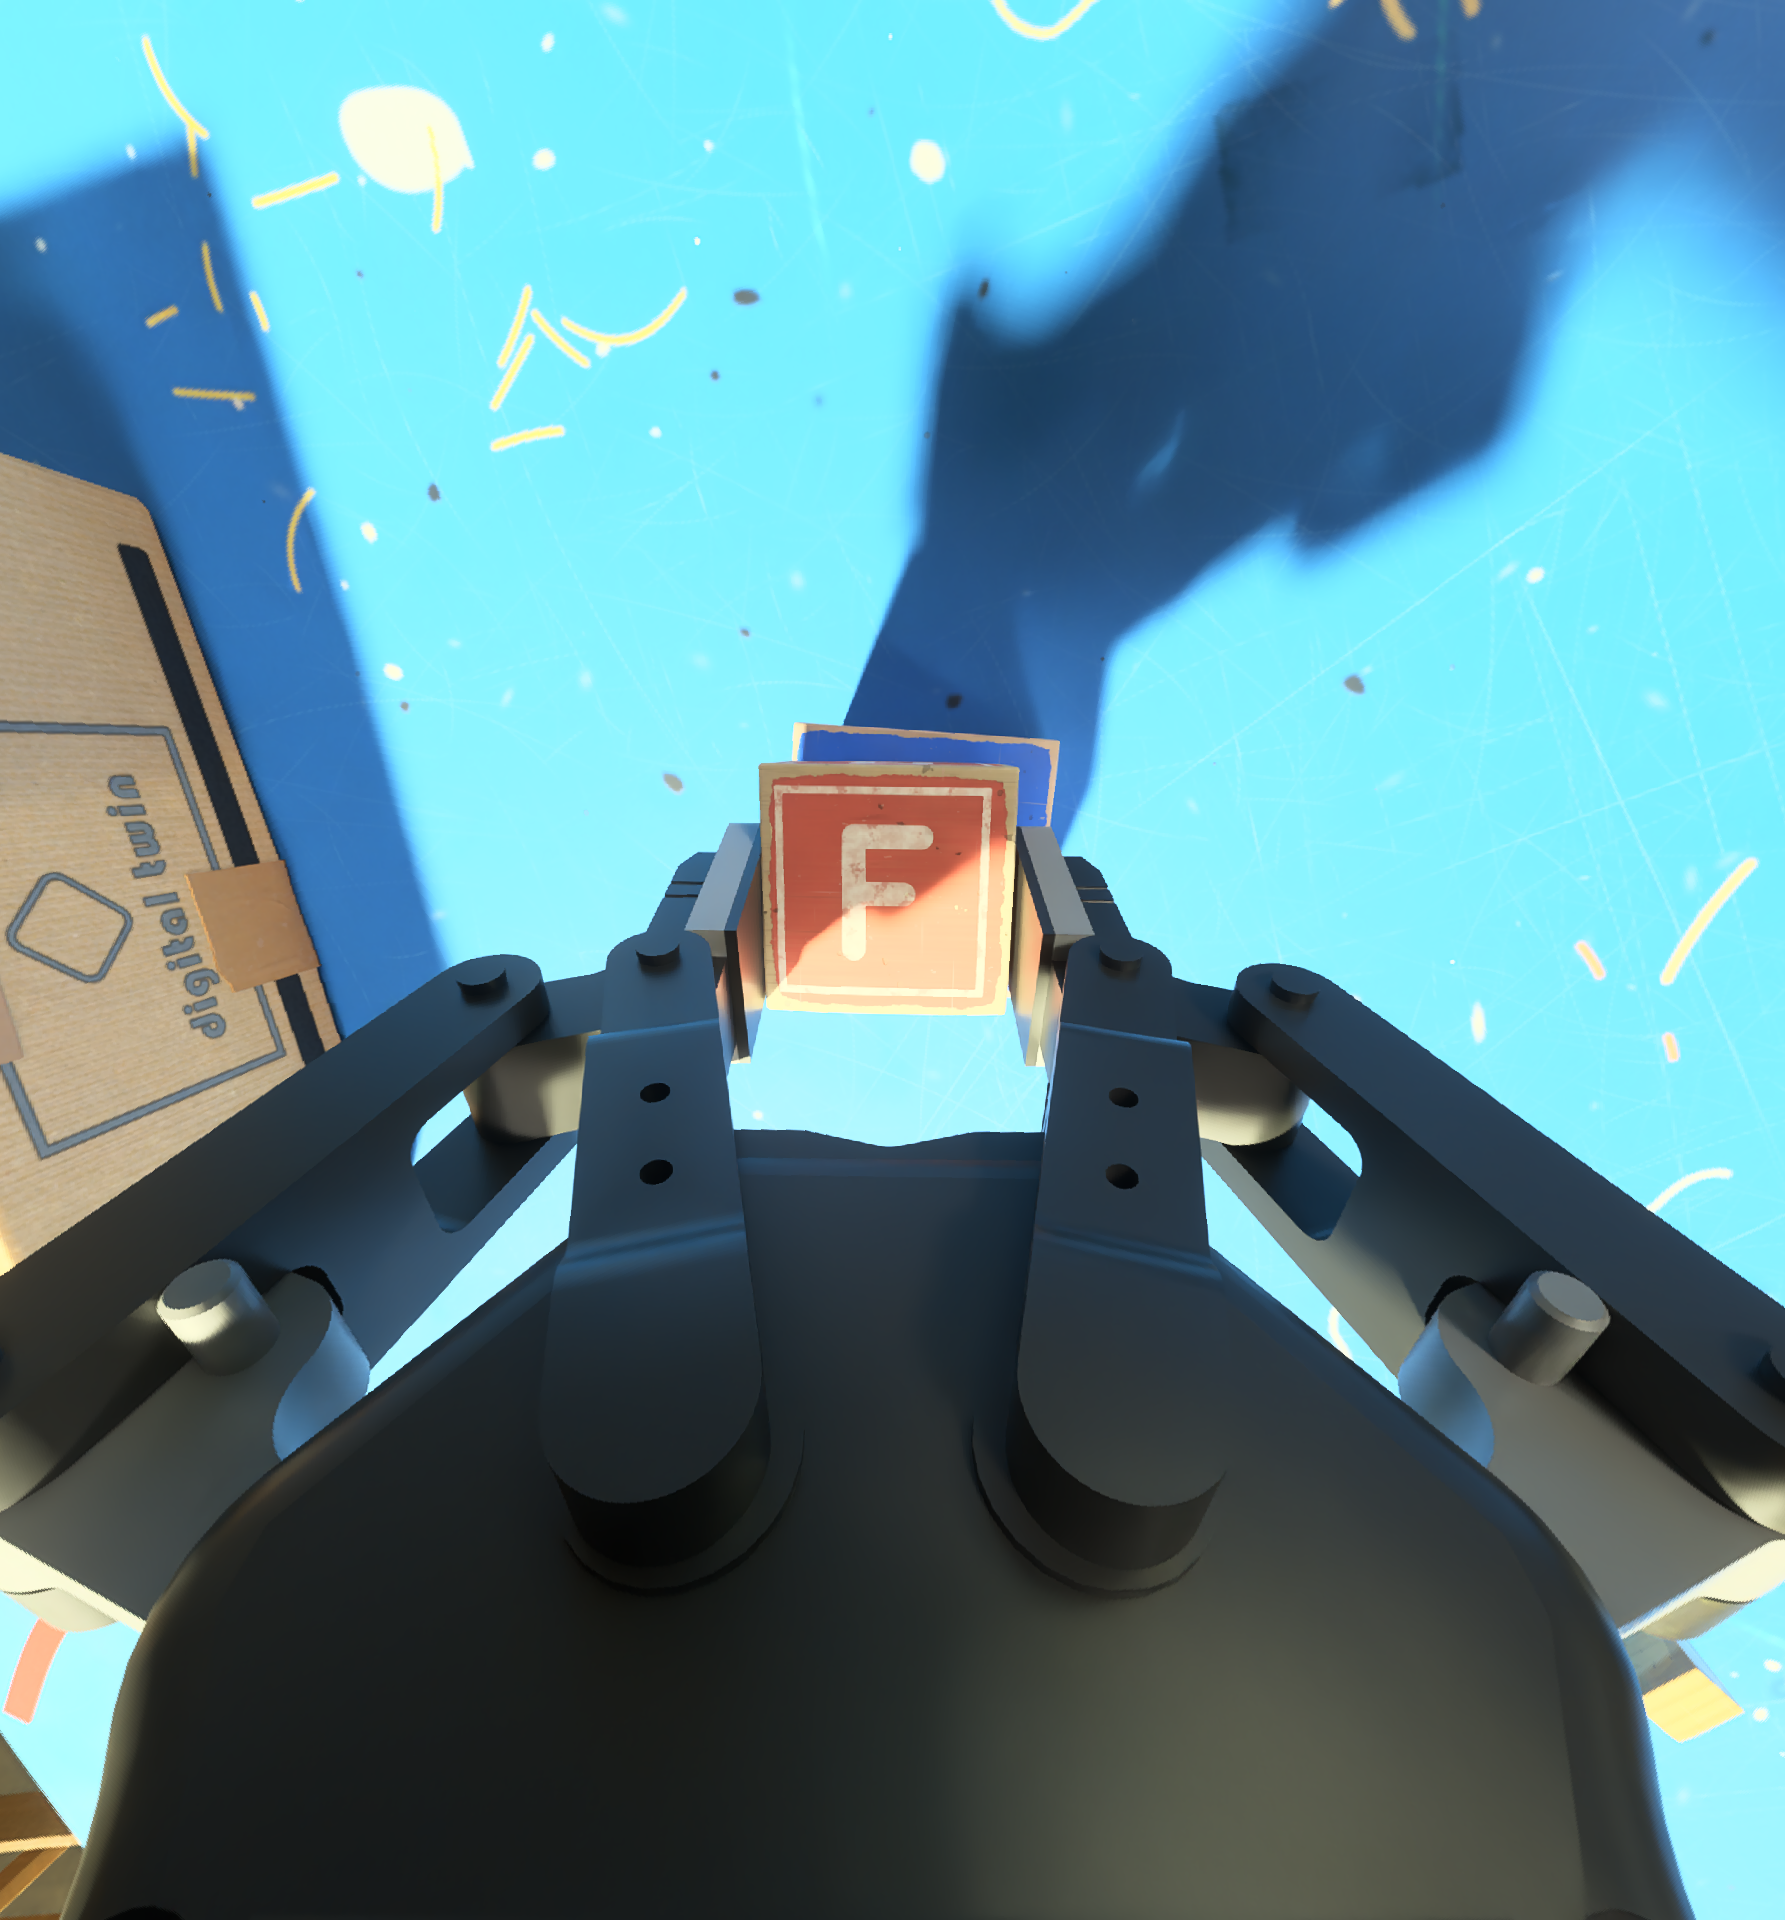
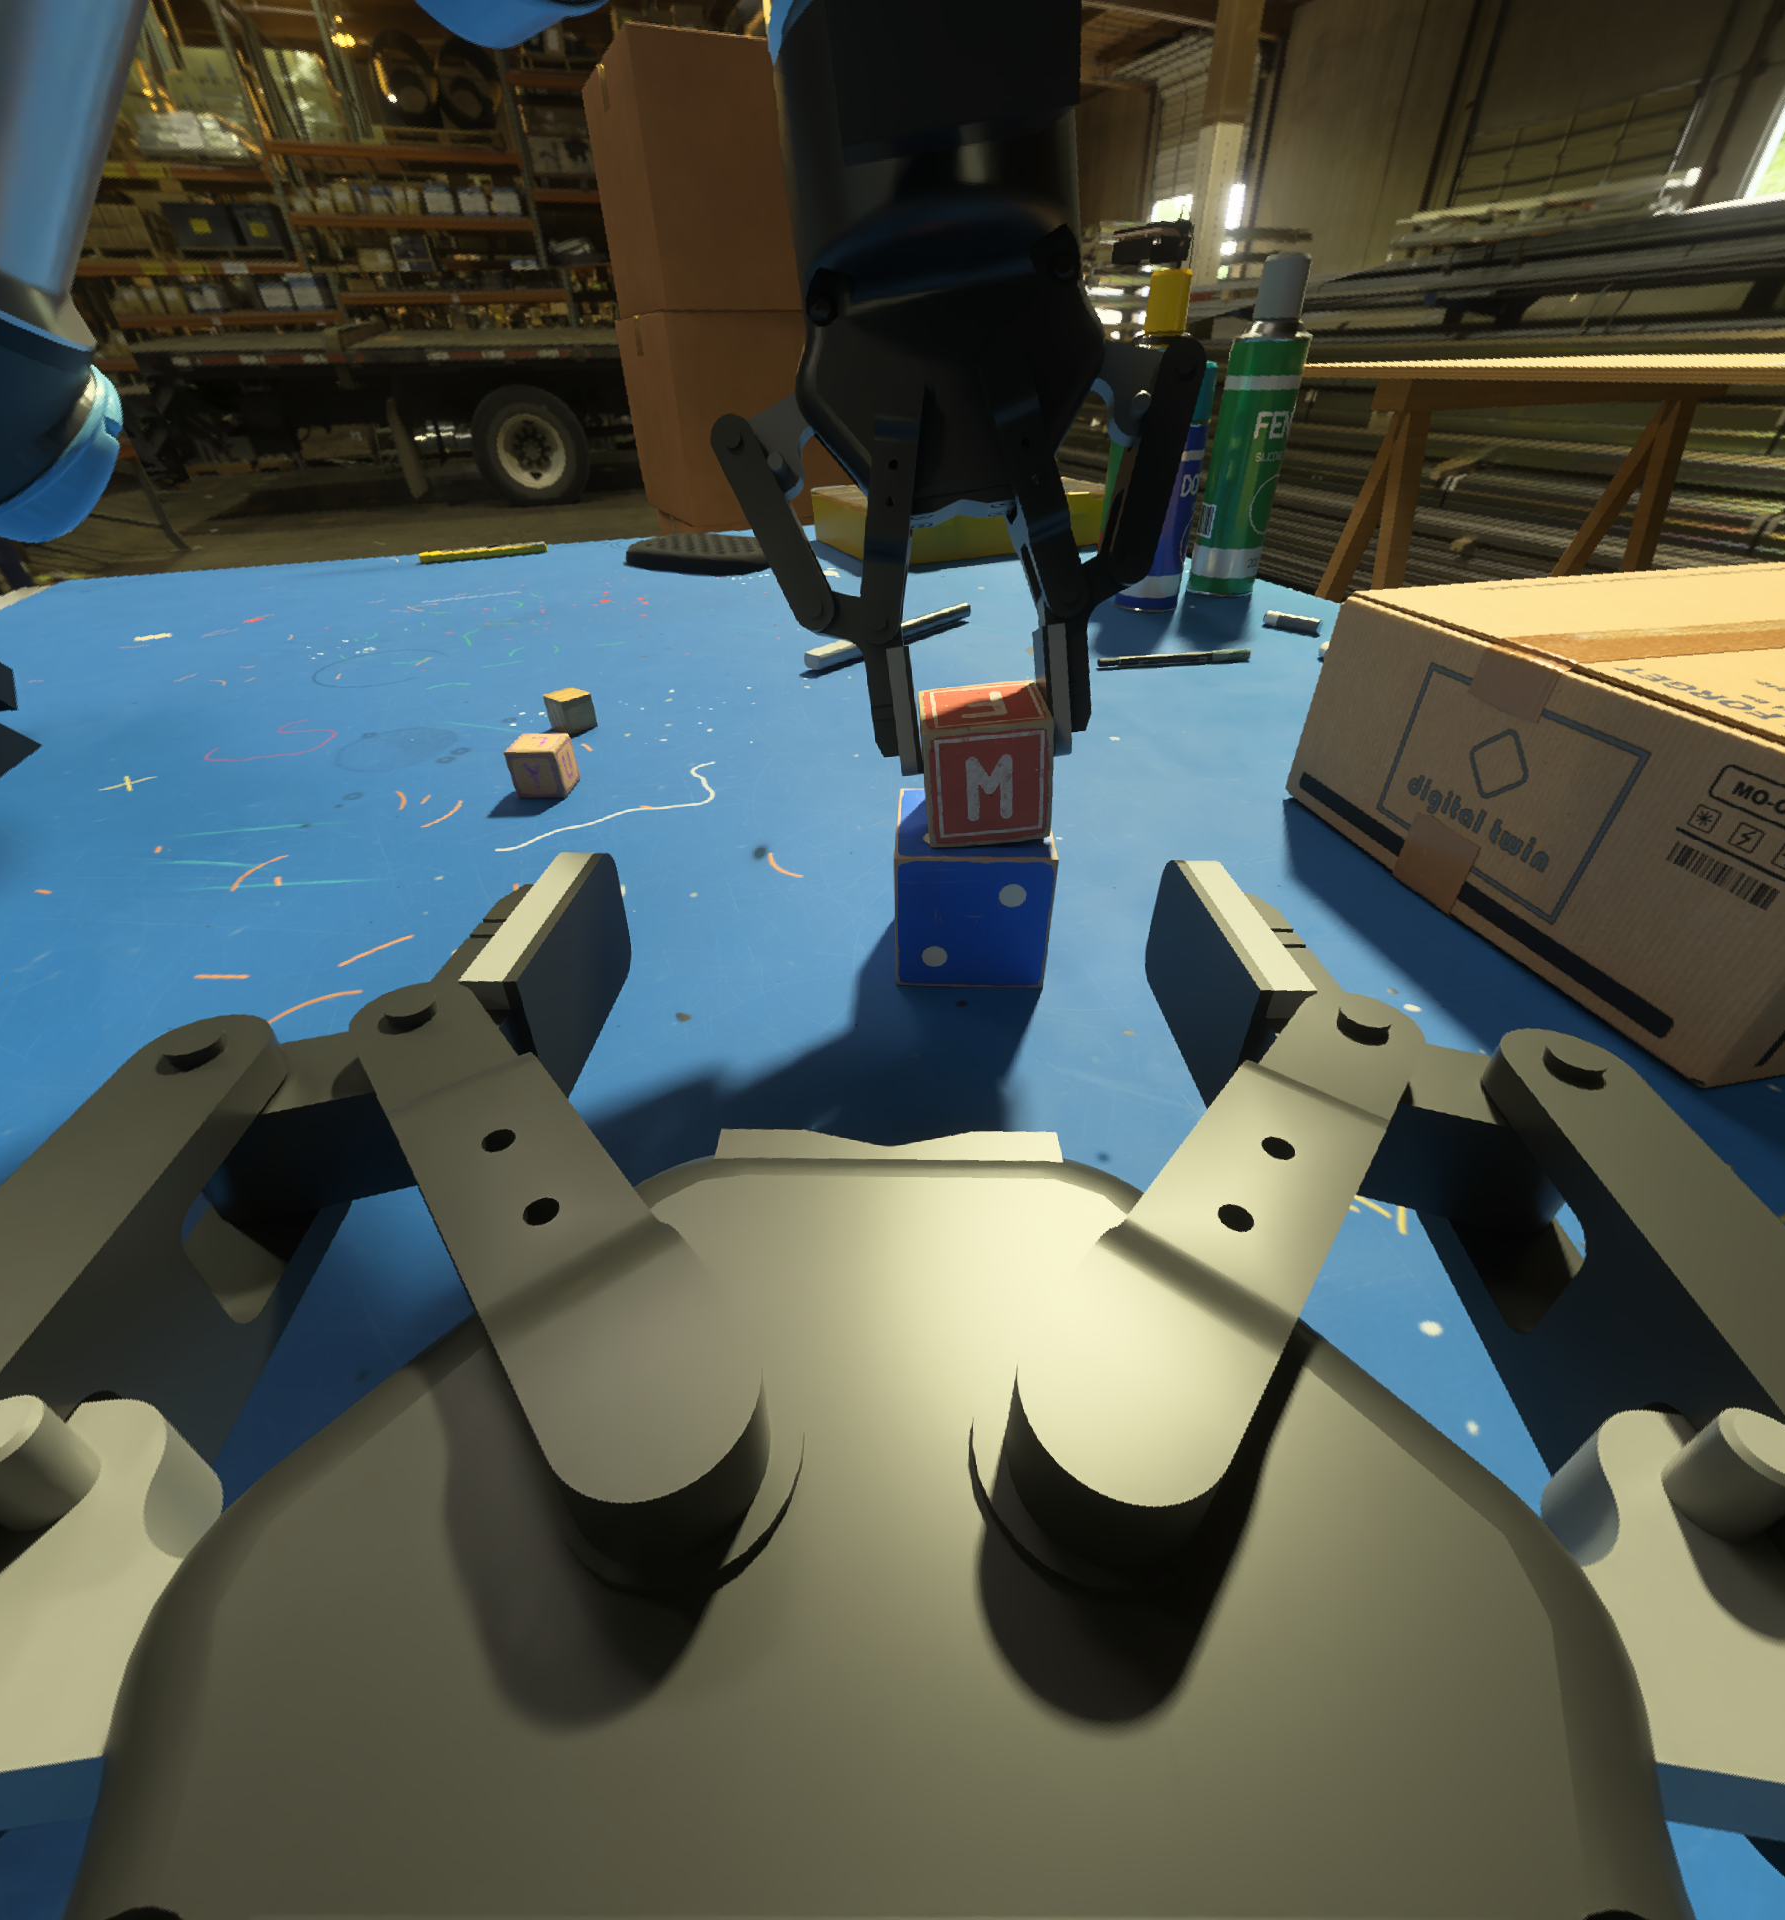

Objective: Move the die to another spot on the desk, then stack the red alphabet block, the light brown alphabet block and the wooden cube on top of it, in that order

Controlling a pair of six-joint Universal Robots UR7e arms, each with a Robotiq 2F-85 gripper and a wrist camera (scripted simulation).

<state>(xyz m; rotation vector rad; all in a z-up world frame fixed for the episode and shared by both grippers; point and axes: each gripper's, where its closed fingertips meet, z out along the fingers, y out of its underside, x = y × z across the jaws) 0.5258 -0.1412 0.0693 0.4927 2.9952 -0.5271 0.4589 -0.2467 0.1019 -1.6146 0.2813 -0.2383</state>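
My left gripper is shut on the red alphabet block, one finger on each side. The block rests on top of the blue die, whose far edge shows behind it. In the right wrist view the red block sits on the die, a little off-centre, with the left gripper coming down from above. My right gripper is open and empty, low over the desk, facing the stack. The light brown alphabet block and the wooden cube lie to the left on the desk.
A cardboard box stands right of the stack; it also shows in the left wrist view. Spray cans, a yellow box and markers are at the back of the blue desk.
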